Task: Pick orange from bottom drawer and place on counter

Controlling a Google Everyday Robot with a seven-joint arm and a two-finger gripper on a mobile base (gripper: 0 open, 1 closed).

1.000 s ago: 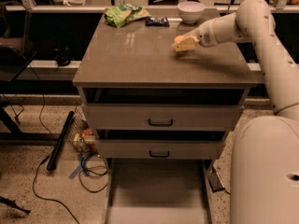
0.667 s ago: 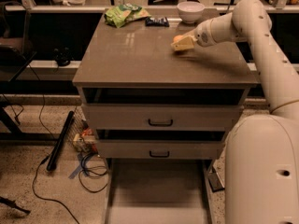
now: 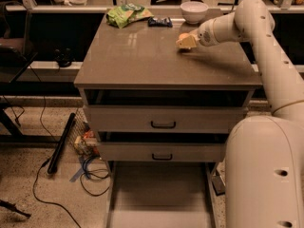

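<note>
Gripper low at the surface, jaws opening around the orange. Bowl just behind the jaws; bottom drawer pulled out.

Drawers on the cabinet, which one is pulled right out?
The bottom drawer, its floor showing; both handled drawers above are nearly closed. The gripper is over the counter.

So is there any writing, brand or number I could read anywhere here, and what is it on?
Nothing here can be read as text.
Green bag: any print on it is too blurred to read.
Dark packet: too small to read.
Gripper, at the orange over the back right of the counter: no markings show.
Bottom drawer: no label shows.
</note>
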